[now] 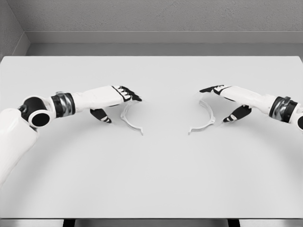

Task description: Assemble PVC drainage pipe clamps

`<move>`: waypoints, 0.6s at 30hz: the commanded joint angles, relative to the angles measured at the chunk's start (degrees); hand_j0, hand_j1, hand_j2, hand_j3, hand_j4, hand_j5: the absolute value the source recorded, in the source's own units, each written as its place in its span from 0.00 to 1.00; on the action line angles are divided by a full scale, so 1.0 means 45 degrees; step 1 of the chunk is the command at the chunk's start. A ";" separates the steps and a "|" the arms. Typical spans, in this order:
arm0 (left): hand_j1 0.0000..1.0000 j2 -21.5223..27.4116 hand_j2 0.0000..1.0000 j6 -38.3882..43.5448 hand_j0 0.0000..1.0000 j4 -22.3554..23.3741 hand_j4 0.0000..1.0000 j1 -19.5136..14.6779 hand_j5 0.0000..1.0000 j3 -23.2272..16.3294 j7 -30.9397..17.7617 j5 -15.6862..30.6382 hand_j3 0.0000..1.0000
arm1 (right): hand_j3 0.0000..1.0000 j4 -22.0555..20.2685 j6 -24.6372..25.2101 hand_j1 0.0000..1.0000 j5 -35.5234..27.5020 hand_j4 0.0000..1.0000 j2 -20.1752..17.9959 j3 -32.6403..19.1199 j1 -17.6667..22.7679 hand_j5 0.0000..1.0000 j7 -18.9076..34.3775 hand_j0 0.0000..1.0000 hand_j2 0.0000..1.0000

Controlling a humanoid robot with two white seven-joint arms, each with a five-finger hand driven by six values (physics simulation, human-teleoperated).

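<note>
White arms, black-and-silver wrist bands, each hand (124, 96) (222, 94) white with black fingers.

Left hand (118, 101) and right hand (223, 101) low, fingers spread (palms down).

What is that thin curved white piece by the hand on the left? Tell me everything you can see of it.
The left clamp half is a thin white half-ring, plastic-looking, lying flat on the white table. Its arc bulges toward the left hand, whose fingers hover over its upper end; contact cannot be judged. A small flat tab juts out at its lower end.
</note>
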 commanded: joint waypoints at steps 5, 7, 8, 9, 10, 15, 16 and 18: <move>1.00 0.0037 1.00 0.0029 1.00 0.0638 1.00 -0.0332 1.00 0.0051 0.0002 -0.0252 1.00 | 1.00 0.1042 0.0027 1.00 -0.0084 1.00 0.0046 -0.0231 -0.0586 1.00 0.0259 1.00 1.00; 1.00 -0.0119 1.00 0.0029 1.00 0.0638 1.00 -0.0371 1.00 0.0051 0.0002 -0.0232 1.00 | 1.00 0.1393 0.0027 1.00 -0.0084 1.00 0.0261 -0.0153 -0.0976 1.00 0.0298 1.00 1.00; 1.00 -0.0334 1.00 0.0029 1.00 0.0638 1.00 -0.0469 1.00 0.0051 0.0002 -0.0232 1.00 | 1.00 0.1764 0.0027 1.00 -0.0025 1.00 0.0515 -0.0114 -0.1211 1.00 0.0337 1.00 1.00; 1.00 -0.0413 1.00 0.0029 1.00 0.0677 1.00 -0.0469 1.00 0.0032 0.0002 -0.0232 1.00 | 1.00 0.2018 0.0027 1.00 0.0287 1.00 0.0710 -0.0113 -0.1387 1.00 0.0337 1.00 1.00; 1.00 -0.0491 1.00 0.0029 1.00 0.0677 1.00 -0.0488 1.00 0.0012 0.0002 -0.0232 1.00 | 1.00 0.2252 0.0027 1.00 0.0444 1.00 0.0945 -0.0094 -0.1504 1.00 0.0318 1.00 1.00; 1.00 -0.0569 1.00 0.0029 1.00 0.0677 1.00 -0.0547 1.00 0.0012 0.0002 -0.0252 1.00 | 1.00 0.2331 0.0027 1.00 0.0659 1.00 0.1081 0.0023 -0.1485 1.00 0.0337 1.00 1.00; 1.00 -0.0608 1.00 0.0029 1.00 0.0677 1.00 -0.0547 1.00 0.0012 0.0002 -0.0252 1.00 | 1.00 0.2312 0.0027 1.00 0.0659 1.00 0.1081 0.0043 -0.1485 1.00 0.0337 1.00 1.00; 1.00 -0.0627 1.00 0.0029 1.00 0.0677 1.00 -0.0566 1.00 -0.0007 0.0002 -0.0252 1.00 | 1.00 0.2311 0.0027 1.00 0.0659 1.00 0.1198 0.0043 -0.1523 1.00 0.0337 1.00 1.00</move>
